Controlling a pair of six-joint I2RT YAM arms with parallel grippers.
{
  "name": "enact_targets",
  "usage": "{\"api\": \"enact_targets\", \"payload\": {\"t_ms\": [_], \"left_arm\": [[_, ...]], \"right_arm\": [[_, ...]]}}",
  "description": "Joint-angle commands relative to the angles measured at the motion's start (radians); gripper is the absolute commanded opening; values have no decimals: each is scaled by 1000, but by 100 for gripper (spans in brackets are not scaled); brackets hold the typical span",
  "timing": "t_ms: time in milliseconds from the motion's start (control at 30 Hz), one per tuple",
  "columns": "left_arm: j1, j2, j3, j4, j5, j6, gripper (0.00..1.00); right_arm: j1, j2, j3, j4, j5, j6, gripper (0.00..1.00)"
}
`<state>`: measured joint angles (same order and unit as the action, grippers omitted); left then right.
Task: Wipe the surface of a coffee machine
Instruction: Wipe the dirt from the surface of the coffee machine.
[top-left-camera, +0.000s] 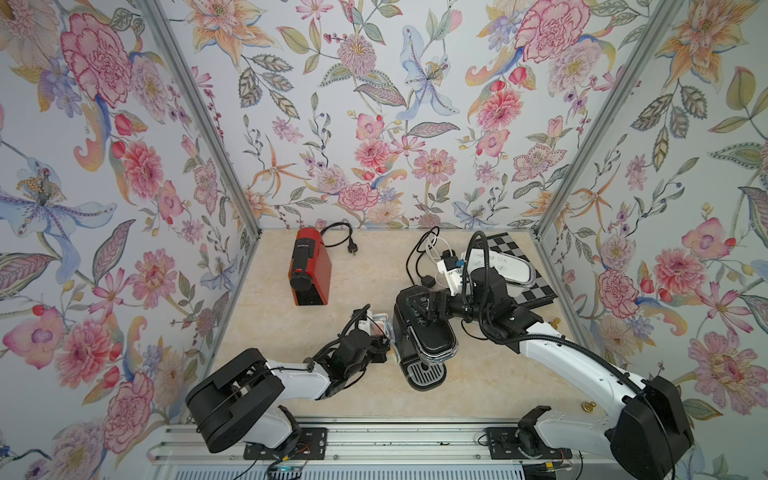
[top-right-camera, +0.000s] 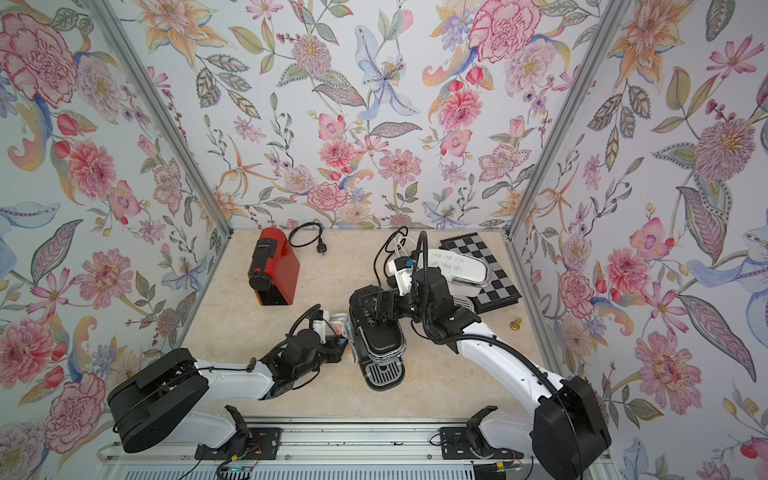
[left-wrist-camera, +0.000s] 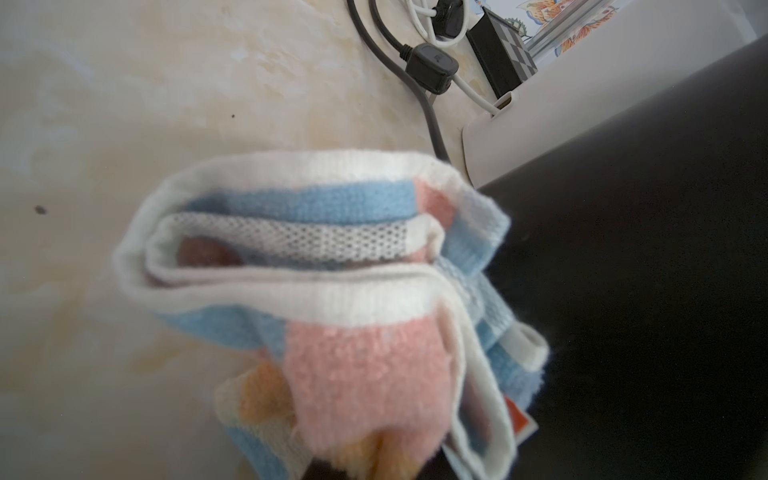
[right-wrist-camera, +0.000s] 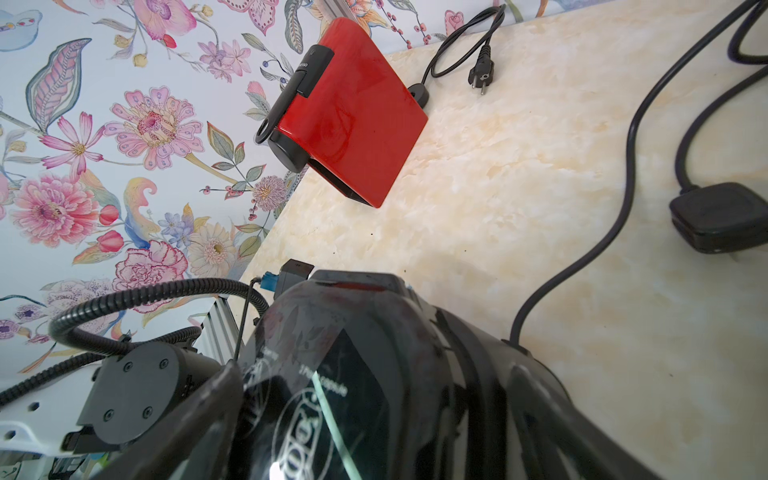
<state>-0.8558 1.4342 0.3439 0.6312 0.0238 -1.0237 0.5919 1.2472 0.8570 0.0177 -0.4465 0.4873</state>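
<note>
A black coffee machine (top-left-camera: 428, 336) (top-right-camera: 380, 336) stands mid-table with its drip tray facing the front. My left gripper (top-left-camera: 380, 347) (top-right-camera: 336, 347) is shut on a folded pink, blue and white cloth (left-wrist-camera: 353, 353) (top-left-camera: 381, 323). The cloth lies against the machine's dark left side (left-wrist-camera: 644, 291). The left fingers are hidden under the cloth in the left wrist view. My right gripper (top-left-camera: 422, 309) (right-wrist-camera: 374, 415) stands wide open, its fingers (right-wrist-camera: 216, 399) spread over the machine's glossy top rear (right-wrist-camera: 353, 353).
A red coffee machine (top-left-camera: 309, 266) (right-wrist-camera: 349, 112) stands at the back left, its cord and plug (top-left-camera: 351, 249) beside it. A chessboard (top-left-camera: 536, 291), a white appliance (top-left-camera: 513, 266) and cables with a black plug (right-wrist-camera: 719, 216) fill the back right. A small brass piece (top-right-camera: 516, 323) lies at the right.
</note>
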Motion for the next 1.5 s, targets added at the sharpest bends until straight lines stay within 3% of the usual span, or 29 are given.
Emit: {"api": "enact_targets", "payload": {"t_ms": [0, 233, 333, 500, 900, 1167, 1300, 1467], "left_arm": [[-76, -21, 58, -40, 150, -54, 0], [-82, -9, 20, 32, 261, -167, 0], [-92, 23, 24, 103, 386, -198, 0], [-161, -4, 53, -35, 419, -173, 0], [-249, -104, 117, -350, 376, -110, 0], [-256, -10, 172, -366, 360, -65, 0], [-264, 6, 192, -415, 271, -86, 0], [-244, -115, 152, -590, 109, -109, 0]], "right_arm": [[21, 41, -63, -158, -46, 2, 100], [19, 56, -79, -109, -54, 13, 100], [18, 66, -85, -94, -61, 16, 100], [16, 84, -87, -71, -78, 14, 100], [3, 86, -125, -24, -89, 26, 100], [-1, 83, -139, -6, -92, 36, 100], [-7, 74, -148, -5, -93, 36, 100], [-14, 74, -154, -5, -100, 35, 100]]}}
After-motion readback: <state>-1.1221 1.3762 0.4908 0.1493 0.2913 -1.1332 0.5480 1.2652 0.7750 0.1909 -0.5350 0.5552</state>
